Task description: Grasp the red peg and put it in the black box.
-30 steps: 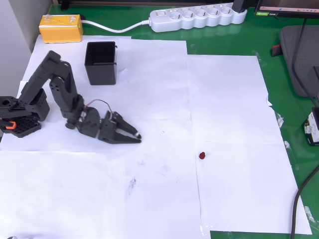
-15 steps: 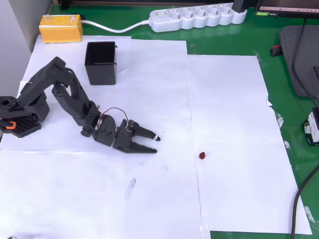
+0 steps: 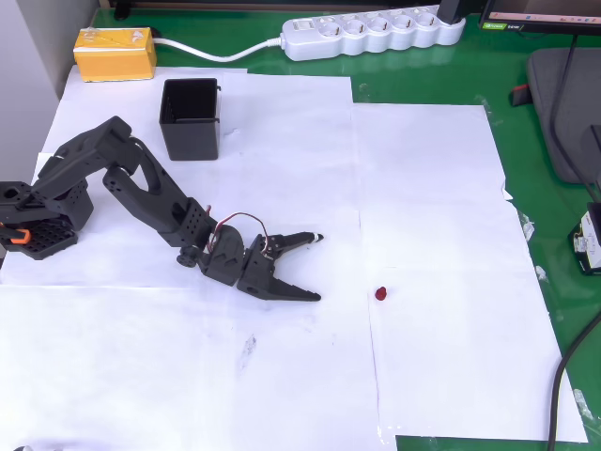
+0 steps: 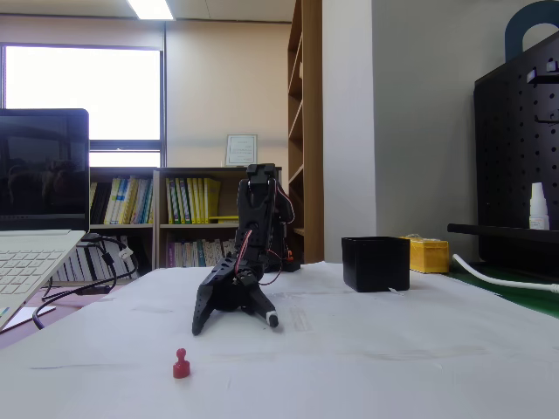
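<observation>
Sitting at the far left of the overhead view, the arm's black base [image 3: 38,225] is resting on white paper sheets [image 3: 282,169] that are covering a green tabletop [image 3: 554,376]. A yellow block [image 3: 115,53] is lying beyond it near the top left corner, and the black box [image 3: 191,117] is standing upright and open-topped just to the right of that block, on the paper, with the arm's upper link passing below it. The arm is stretching from the base toward the right, low over the paper, and the end effector [image 3: 318,268] is standing open, its two fingers spread wide apart with nothing between them; one fingertip is pointing toward the upper right, the other toward the lower right. The red peg [image 3: 381,294] is standing on the paper to the right of the end effector, apart from both fingertips and roughly level with the lower one, well apart from the black box. A white power strip [image 3: 376,33] is lying along the top edge.

Looking from the table level in the fixed view, the red peg [image 4: 181,362] is standing upright in the foreground, with the open end effector [image 4: 234,324] behind it and slightly right, fingertips close to the paper. The black box [image 4: 376,264] is sitting farther right, with the yellow block [image 4: 428,256] just behind it.
</observation>
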`<state>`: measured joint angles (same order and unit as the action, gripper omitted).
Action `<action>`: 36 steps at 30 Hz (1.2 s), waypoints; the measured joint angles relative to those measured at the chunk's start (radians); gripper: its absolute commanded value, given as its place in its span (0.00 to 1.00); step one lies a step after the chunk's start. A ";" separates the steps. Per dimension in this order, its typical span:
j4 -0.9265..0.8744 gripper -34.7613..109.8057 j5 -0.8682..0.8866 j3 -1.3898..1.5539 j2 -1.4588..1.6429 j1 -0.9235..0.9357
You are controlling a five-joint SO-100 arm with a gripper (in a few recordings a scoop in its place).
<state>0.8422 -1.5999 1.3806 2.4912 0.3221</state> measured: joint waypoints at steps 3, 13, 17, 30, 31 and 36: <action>0.012 0.61 0.000 0.023 0.021 0.000; -0.040 0.61 0.014 0.305 0.173 0.002; -0.097 0.61 0.014 0.422 0.227 0.002; -0.420 0.61 0.040 0.824 0.379 0.025; -0.446 0.61 0.041 0.847 0.382 0.028; -0.505 0.61 0.041 0.943 0.430 0.029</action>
<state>0.3375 -1.5585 2.3240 2.9207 0.3513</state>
